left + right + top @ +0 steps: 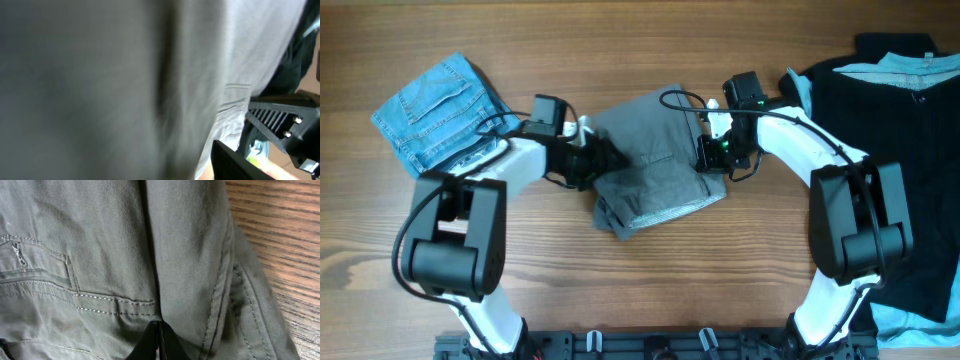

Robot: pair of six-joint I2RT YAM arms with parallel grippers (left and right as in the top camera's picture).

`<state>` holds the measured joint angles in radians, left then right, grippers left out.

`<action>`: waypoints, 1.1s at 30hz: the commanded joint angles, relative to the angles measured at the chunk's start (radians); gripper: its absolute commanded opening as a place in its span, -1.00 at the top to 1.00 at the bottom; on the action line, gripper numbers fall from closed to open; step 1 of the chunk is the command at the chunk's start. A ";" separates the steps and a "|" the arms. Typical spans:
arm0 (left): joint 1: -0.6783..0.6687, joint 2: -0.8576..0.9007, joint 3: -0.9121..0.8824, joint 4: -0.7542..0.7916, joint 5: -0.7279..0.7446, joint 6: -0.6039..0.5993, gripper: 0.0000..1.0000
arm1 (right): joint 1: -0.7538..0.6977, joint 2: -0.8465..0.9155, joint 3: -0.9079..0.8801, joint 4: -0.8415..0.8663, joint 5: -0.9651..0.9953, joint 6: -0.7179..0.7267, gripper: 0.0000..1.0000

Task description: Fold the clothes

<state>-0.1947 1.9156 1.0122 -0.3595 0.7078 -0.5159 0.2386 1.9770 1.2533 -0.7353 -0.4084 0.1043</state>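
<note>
The grey shorts [655, 155] lie partly folded in the middle of the table, with the slit pocket facing up. My left gripper [605, 160] is at their left edge. In the left wrist view blurred grey cloth [110, 85] fills the picture. Two black gripper parts show, well off centre. My right gripper [707, 155] is at the shorts' right edge. In the right wrist view its fingers [157, 340] are pressed together on a fold of the shorts [100, 255] beside the pocket seam.
Small light-blue denim shorts [435, 110] lie folded at the back left. A big black garment with pale-blue cloth [900, 150] covers the right side. Bare wooden table [620, 290] shows in front, and beside the shorts in the right wrist view [280, 240].
</note>
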 commanded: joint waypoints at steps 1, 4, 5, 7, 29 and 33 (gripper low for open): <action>-0.057 0.108 -0.046 0.037 -0.102 -0.024 -0.12 | 0.000 0.040 -0.010 0.002 -0.012 0.011 0.91; -0.057 0.108 -0.046 0.134 -0.101 -0.024 0.11 | 0.000 0.040 -0.010 -0.006 -0.012 0.011 0.91; -0.057 0.108 -0.046 0.168 -0.098 -0.024 0.19 | 0.000 0.040 -0.010 -0.009 -0.012 0.011 0.91; -0.064 0.108 -0.046 0.219 -0.078 -0.024 0.44 | 0.000 0.040 -0.010 -0.009 -0.012 0.011 0.91; 0.588 -0.147 0.585 -0.296 -0.089 0.297 0.92 | -0.010 -0.380 0.033 -0.185 -0.012 0.055 0.87; 0.704 -0.034 0.585 -0.420 -0.176 0.334 0.91 | -0.010 -0.380 0.033 -0.183 -0.012 0.064 0.88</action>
<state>0.4583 1.8084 1.5944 -0.7277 0.5873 -0.2390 0.2337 1.6100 1.2770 -0.9199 -0.4152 0.1432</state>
